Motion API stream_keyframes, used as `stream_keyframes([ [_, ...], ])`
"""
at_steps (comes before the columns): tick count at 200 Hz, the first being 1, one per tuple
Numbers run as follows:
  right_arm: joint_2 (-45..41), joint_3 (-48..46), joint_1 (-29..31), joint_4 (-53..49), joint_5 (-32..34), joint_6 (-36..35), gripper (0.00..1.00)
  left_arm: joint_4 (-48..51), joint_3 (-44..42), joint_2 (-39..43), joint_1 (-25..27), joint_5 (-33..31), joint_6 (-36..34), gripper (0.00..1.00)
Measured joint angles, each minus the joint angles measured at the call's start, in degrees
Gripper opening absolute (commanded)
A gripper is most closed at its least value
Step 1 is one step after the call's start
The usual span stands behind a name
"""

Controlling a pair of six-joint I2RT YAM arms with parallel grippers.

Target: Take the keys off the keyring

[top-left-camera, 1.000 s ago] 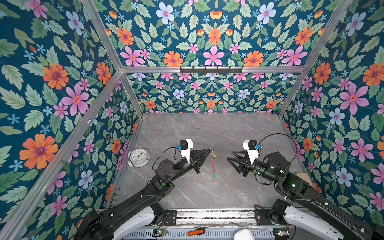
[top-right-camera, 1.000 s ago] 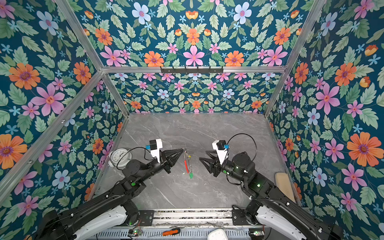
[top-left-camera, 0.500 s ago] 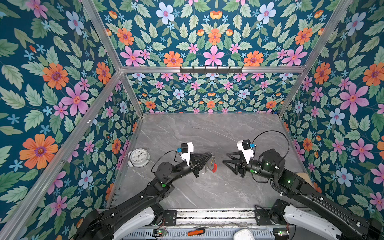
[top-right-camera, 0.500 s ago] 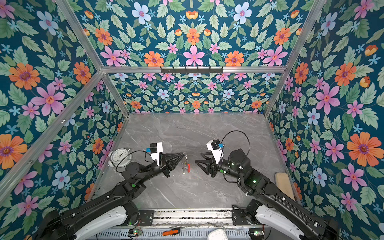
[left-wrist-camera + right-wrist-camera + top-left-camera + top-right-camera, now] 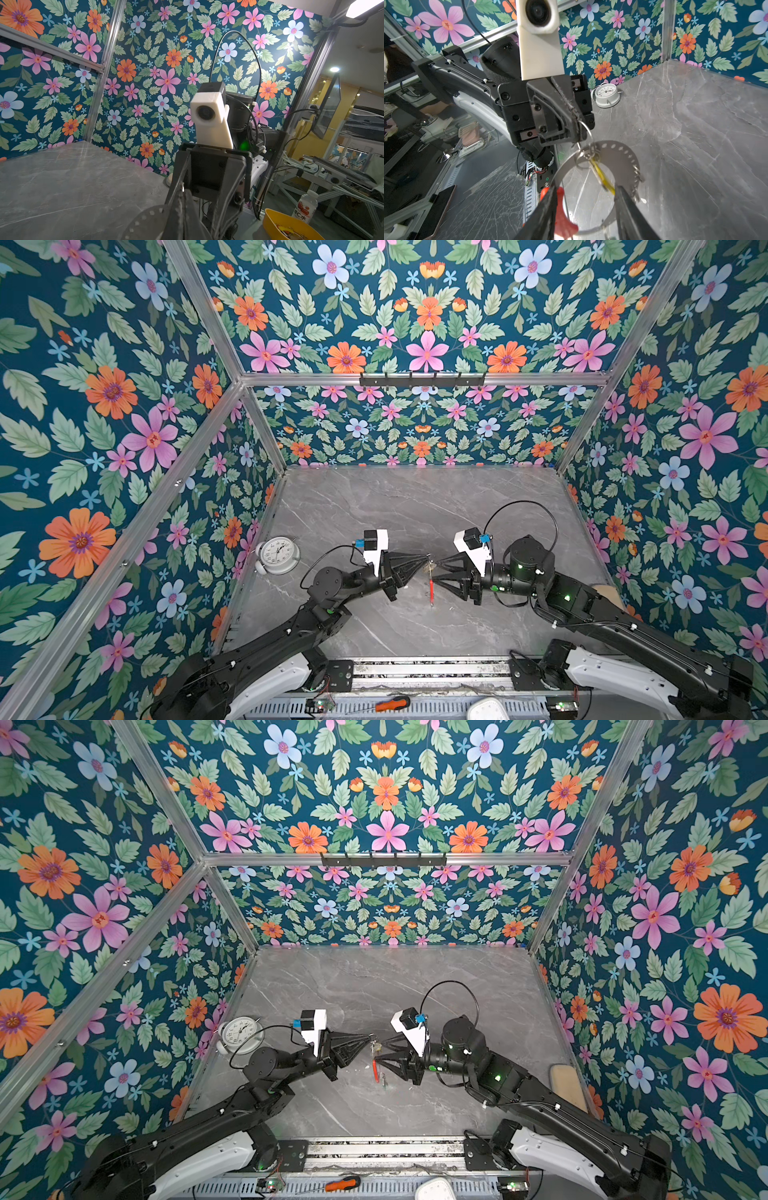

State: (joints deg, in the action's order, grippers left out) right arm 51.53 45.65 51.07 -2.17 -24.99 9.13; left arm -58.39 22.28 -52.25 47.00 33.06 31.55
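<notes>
My left gripper (image 5: pixel 428 558) is shut on a small wire ring (image 5: pixel 585 133), and the keyring (image 5: pixel 619 154) hangs from that ring above the table. It is a thin grey hoop with a red section (image 5: pixel 563 216), seen edge-on in both top views (image 5: pixel 376 1070). A yellow-tagged key (image 5: pixel 602 176) dangles inside the hoop. My right gripper (image 5: pixel 585 188) is open and faces the left one tip to tip (image 5: pixel 435 573). One of its fingers (image 5: pixel 548 207) lies against the red section, the other beside the yellow tag. In the left wrist view the shut left fingers (image 5: pixel 182 197) hide the keys.
A white alarm clock (image 5: pixel 277 556) stands by the left wall. A beige pad (image 5: pixel 567 1085) lies at the table's right edge. An orange-handled screwdriver (image 5: pixel 392 702) rests on the front rail. A black hook bar (image 5: pixel 422 379) runs along the back wall.
My right gripper has moved left up to the hanging keyring and its jaws have narrowed. The left gripper has kept its hold and shifted slightly toward the front.
</notes>
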Motion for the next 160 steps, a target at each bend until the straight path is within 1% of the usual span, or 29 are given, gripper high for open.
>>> stream_keyframes([
  [21,0.81,0.46,0.90,-0.83,1.33,-0.74,0.41,-0.37,-0.02,-0.09,0.00,0.26,0.28,0.00],
  [51,1.36,0.79,1.22,-0.92,1.70,-1.42,0.33,-1.20,-0.09,-0.37,0.00,1.25,1.11,0.00],
  [81,1.64,1.11,1.25,-0.83,1.68,-1.77,0.17,-1.81,-0.09,-0.37,0.00,1.49,1.38,0.00],
  [93,1.55,1.11,1.27,-0.83,1.66,-1.75,0.13,-2.08,-0.22,-0.31,0.00,1.49,1.51,0.00],
  [120,0.94,1.07,1.27,-0.90,1.49,-1.75,0.00,-2.36,-0.39,-0.26,0.00,1.42,1.51,0.00],
  [142,0.52,1.09,1.27,-1.14,1.46,-1.79,0.00,-2.43,-0.46,-0.24,0.00,1.49,1.51,0.00],
  [160,0.09,1.81,1.27,-3.30,1.49,-1.81,0.00,-2.43,-0.46,-0.22,0.00,1.51,1.53,0.00],
])
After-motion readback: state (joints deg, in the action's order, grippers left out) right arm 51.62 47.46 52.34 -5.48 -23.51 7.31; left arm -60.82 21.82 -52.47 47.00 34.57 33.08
